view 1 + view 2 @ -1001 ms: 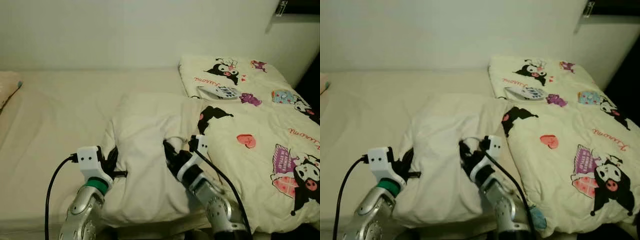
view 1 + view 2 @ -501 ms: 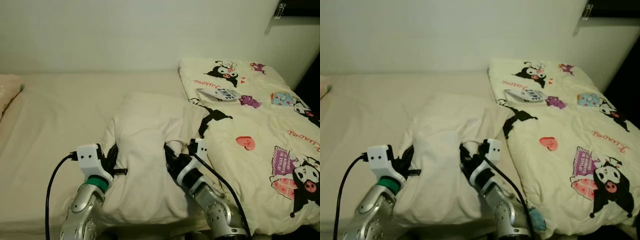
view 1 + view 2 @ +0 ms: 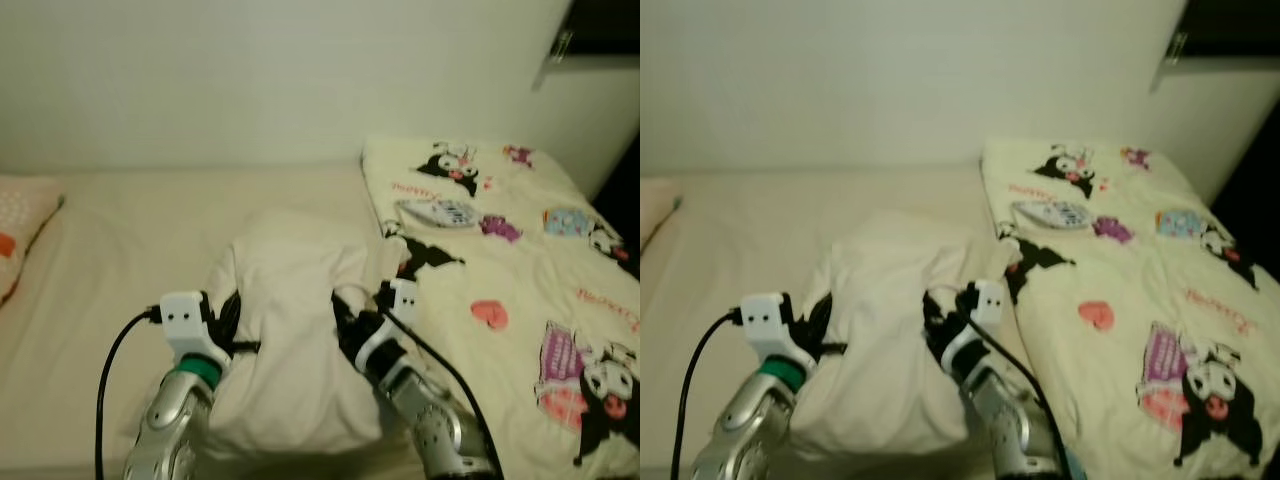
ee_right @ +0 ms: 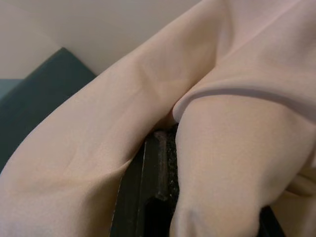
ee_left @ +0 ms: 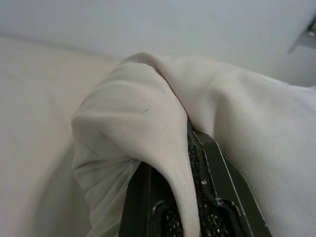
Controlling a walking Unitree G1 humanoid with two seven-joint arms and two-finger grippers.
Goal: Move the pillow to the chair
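Pillow (image 3: 290, 330) sits pinched between left pincer (image 3: 228, 322) and right pincer (image 3: 345, 318).

Both eye views sit up on the head, looking forward and down across the bed (image 3: 120, 240) toward the wall (image 3: 250, 70). They share almost everything: pillow (image 3: 290, 330) at centre bottom, quilt (image 3: 520, 270) on the right, both arms rising from the bottom edge. The right eye just shows it all shifted a bit leftward. Each wrist view is jammed right up against the pillow cloth, looking along its own black fingers (image 5: 212, 173), with wall behind it.
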